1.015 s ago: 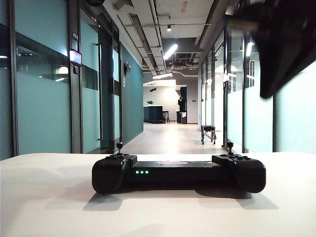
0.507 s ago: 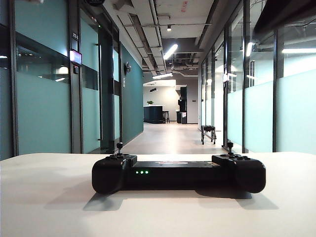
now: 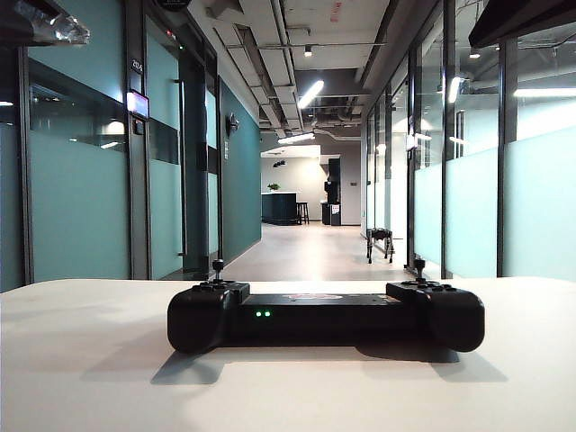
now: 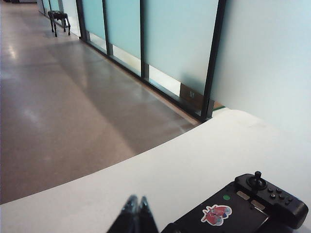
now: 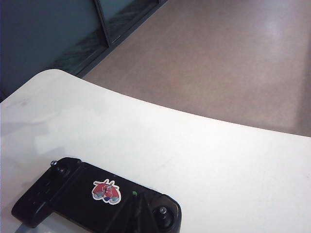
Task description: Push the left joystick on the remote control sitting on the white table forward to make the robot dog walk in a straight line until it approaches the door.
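Note:
The black remote control (image 3: 324,315) lies on the white table (image 3: 90,369), facing down the corridor. Its left joystick (image 3: 218,265) stands upright at the left end, also seen in the right wrist view as the left joystick (image 5: 57,165). The robot dog (image 3: 380,243) stands far down the corridor by the right glass wall; the left wrist view also shows the robot dog (image 4: 59,18). My left gripper (image 4: 137,206) hangs shut over the table beside the remote control (image 4: 243,211). My right gripper (image 5: 138,201) is shut above the remote control (image 5: 92,199), near the twin thumbstick (image 5: 163,212).
Glass walls and doors line both sides of the corridor. Parts of my arms show at the top corners of the exterior view: left arm (image 3: 36,22), right arm (image 3: 526,16). Bare tabletop (image 5: 218,160) surrounds the controller.
The right arm has lifted to the top right edge of the exterior view, and a piece of the left arm has come in at the top left. The controller shows one fewer green light.

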Robot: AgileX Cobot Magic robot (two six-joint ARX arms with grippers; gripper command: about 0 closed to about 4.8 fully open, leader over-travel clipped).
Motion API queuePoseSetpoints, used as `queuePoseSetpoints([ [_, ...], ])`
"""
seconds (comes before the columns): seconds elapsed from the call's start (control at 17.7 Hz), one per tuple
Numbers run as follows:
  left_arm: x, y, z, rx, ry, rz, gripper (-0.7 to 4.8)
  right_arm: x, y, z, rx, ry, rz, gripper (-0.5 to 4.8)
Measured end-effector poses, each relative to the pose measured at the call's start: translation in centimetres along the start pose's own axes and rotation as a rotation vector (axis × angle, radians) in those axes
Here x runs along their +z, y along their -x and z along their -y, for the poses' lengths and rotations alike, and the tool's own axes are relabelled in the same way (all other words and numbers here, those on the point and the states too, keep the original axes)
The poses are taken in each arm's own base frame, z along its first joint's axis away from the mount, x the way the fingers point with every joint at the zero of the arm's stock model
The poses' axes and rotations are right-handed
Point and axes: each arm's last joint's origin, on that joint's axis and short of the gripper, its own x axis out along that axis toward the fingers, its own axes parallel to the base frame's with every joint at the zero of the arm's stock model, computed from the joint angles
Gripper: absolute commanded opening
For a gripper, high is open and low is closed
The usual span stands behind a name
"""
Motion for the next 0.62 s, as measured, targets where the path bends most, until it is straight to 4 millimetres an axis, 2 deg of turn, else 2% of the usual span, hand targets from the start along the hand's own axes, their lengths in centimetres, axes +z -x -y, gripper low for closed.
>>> queuePoseSetpoints([
  [0.39, 0.3, 0.1, -0.2, 0.079, -0.008, 0.034, -0.06, 0.0, 0.0, 0.0, 0.0, 0.0, 0.0, -0.04],
  [0.62, 0.7, 1.3, -0.7, 0.136, -0.018, 0.104, -0.06, 0.0, 0.0, 0.0, 0.0, 0.0, 0.0, -0.04],
])
